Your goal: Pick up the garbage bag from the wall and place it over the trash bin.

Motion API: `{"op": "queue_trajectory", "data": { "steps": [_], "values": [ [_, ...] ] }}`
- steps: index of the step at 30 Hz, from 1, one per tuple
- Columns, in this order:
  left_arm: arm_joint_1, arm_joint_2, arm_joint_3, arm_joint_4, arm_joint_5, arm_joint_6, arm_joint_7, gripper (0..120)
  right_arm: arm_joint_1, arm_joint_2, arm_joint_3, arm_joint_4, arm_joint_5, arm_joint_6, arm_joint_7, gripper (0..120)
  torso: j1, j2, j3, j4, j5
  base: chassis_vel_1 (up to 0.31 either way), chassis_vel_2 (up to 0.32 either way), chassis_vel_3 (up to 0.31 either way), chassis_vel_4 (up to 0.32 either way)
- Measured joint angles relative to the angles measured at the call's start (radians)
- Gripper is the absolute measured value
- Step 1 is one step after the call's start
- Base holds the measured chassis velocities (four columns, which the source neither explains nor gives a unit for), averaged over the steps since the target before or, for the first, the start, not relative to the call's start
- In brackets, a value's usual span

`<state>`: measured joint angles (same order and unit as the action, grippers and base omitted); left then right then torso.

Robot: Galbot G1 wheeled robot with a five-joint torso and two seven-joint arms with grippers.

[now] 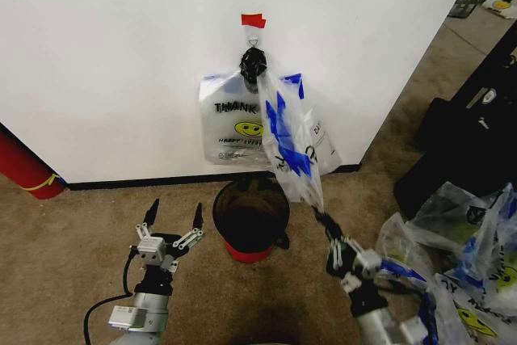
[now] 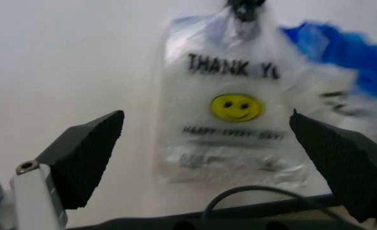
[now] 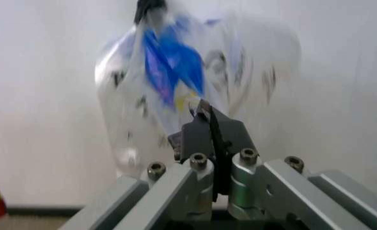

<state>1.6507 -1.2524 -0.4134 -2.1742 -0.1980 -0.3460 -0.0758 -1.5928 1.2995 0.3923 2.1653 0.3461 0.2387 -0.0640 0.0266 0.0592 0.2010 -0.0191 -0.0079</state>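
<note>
The garbage bag (image 1: 291,143), clear crinkly plastic with blue patches, hangs from the hook (image 1: 253,36) under red tape (image 1: 253,20) on the white wall (image 1: 121,54). It stretches down and right toward me. My right gripper (image 1: 321,216) is shut on its lower end, seen close in the right wrist view (image 3: 207,117) below the bag (image 3: 175,62). The black trash bin (image 1: 218,214) with a red base stands on the floor under the hook. Left of the bin, my left gripper (image 1: 175,209) is open and holds nothing (image 2: 207,143). A blue edge of the bag (image 2: 348,48) shows in the left wrist view.
A flat clear "THANK YOU" bag (image 1: 234,127) with a yellow smiley (image 2: 236,106) hangs on the same hook behind the garbage bag. A big red cylinder (image 1: 24,169) leans at the left. Heaped clear bags (image 1: 472,256) and black cases (image 1: 468,135) crowd the right.
</note>
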Motion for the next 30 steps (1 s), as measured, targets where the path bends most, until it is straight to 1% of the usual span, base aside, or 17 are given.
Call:
{"op": "queue_trajectory", "data": {
  "steps": [2, 6, 7, 8, 11, 12, 13, 15, 16, 17, 18, 20, 21, 23, 24, 28, 30],
  "values": [
    [-0.008, 0.018, 0.011, -0.015, -0.018, 0.019, 0.0, 100, 0.038, -0.01, -0.004, 0.0, 0.033, -0.025, 0.013, 0, 0.0, 0.0, 0.0, 0.0001, 0.0, 0.0, 0.0, 0.0, 0.0],
    [-0.062, 0.115, 0.053, -0.093, -0.153, 0.122, -0.009, 100, 0.152, -0.043, -0.012, -0.015, 0.131, -0.098, 0.061, 0, 0.0, 0.0, 0.0, 0.0002, -0.0002, 0.0, 0.0, 0.0, 0.0],
    [-0.09, 0.152, 0.064, -0.117, -0.205, 0.155, -0.016, 100, 0.171, -0.048, -0.012, -0.023, 0.137, -0.106, 0.066, 0, 0.0, 0.0, 0.0, -0.0003, -0.0003, 0.0, 0.0, 0.0, 0.0],
    [-0.09, 0.152, 0.064, -0.117, -0.205, 0.155, -0.016, 100, 0.171, -0.048, -0.012, -0.023, 0.137, -0.106, 0.066, 0, 0.0, 0.0, 0.0, -0.0003, -0.0003, 0.0, 0.0, 0.0, 0.0],
    [-0.123, 0.219, 0.065, -0.172, -0.294, 0.212, -0.028, 100, 0.215, -0.058, -0.035, -0.053, 0.145, -0.117, 0.072, 0, 0.0, 0.0, 0.0, -0.0013, -0.0003, 0.0, 0.0, 0.0, 0.0],
    [-0.122, 0.25, 0.055, -0.205, -0.335, 0.24, -0.033, 100, 0.243, -0.063, -0.057, -0.07, 0.147, -0.122, 0.073, 0, 0.0, 0.0, 0.0, -0.0009, -0.0001, 0.0, 0.0, 0.0, 0.0],
    [-0.128, 0.291, 0.044, -0.24, -0.393, 0.277, -0.043, 100, 0.276, -0.067, -0.091, -0.092, 0.144, -0.125, 0.072, 0, 0.0, 0.0, 0.0, 0.0017, 0.0004, 0.0, 0.0, 0.0, 0.0],
    [-0.175, 0.349, 0.048, -0.257, -0.476, 0.329, -0.056, 100, 0.282, -0.068, -0.103, -0.098, 0.138, -0.126, 0.07, 0, 0.0, 0.0, 0.0, 0.0009, -0.0006, 0.0, 0.0, 0.0, 0.0],
    [-0.175, 0.349, 0.048, -0.257, -0.476, 0.329, -0.056, 100, 0.282, -0.068, -0.103, -0.098, 0.138, -0.126, 0.07, 0, 0.0, 0.0, 0.0, 0.0009, -0.0006, 0.0, 0.0, 0.0, 0.0],
    [-0.225, 0.391, 0.058, -0.262, -0.543, 0.365, -0.064, 100, 0.278, -0.067, -0.104, -0.099, 0.134, -0.126, 0.07, 0, 0.0, 0.0, 0.0, -0.0003, -0.0009, 0.0, 0.0, 0.0, 0.0],
    [-0.272, 0.425, 0.068, -0.262, -0.594, 0.392, -0.067, 100, 0.272, -0.067, -0.102, -0.099, 0.13, -0.126, 0.069, 0, 0.0, 0.0, 0.0, -0.0006, -0.0003, 0.0, 0.0, 0.0, 0.0],
    [-0.368, 0.476, 0.103, -0.239, -0.661, 0.425, -0.067, 100, 0.259, -0.067, -0.095, -0.094, 0.127, -0.126, 0.066, 0, 0.0, 0.0, 0.0, -0.0008, 0.0002, 0.0, 0.0, 0.0, 0.0],
    [-0.451, 0.506, 0.147, -0.203, -0.69, 0.438, -0.064, 100, 0.25, -0.069, -0.089, -0.09, 0.125, -0.125, 0.063, 0, 0.0, 0.0, 0.0, -0.0006, -0.0004, 0.0, 0.0, 0.0, 0.0],
    [-0.573, 0.536, 0.22, -0.147, -0.725, 0.452, -0.056, 100, 0.24, -0.07, -0.082, -0.084, 0.123, -0.124, 0.061, 0, 0.0, 0.0, 0.0, -0.0006, -0.0004, 0.0, 0.0, 0.0, 0.0],
    [-0.573, 0.536, 0.22, -0.147, -0.725, 0.452, -0.056, 100, 0.24, -0.07, -0.082, -0.084, 0.123, -0.124, 0.061, 0, 0.0, 0.0, 0.0, -0.0006, -0.0004, 0.0, 0.0, 0.0, 0.0],
    [-0.759, 0.555, 0.389, -0.031, -0.747, 0.461, -0.038, 100, 0.218, -0.075, -0.063, -0.066, 0.123, -0.122, 0.055, 0, 0.0, 0.0, 0.0, -0.0002, -0.0001, 0.0, 0.0, 0.0, 0.0],
    [-0.815, 0.549, 0.437, 0.006, -0.752, 0.461, -0.036, 99, 0.207, -0.078, -0.052, -0.057, 0.122, -0.12, 0.053, 0, 0.0, 0.0, 0.0, -0.0001, -0.0003, 0.0, 0.0, 0.0, 0.0]
  ]
}}
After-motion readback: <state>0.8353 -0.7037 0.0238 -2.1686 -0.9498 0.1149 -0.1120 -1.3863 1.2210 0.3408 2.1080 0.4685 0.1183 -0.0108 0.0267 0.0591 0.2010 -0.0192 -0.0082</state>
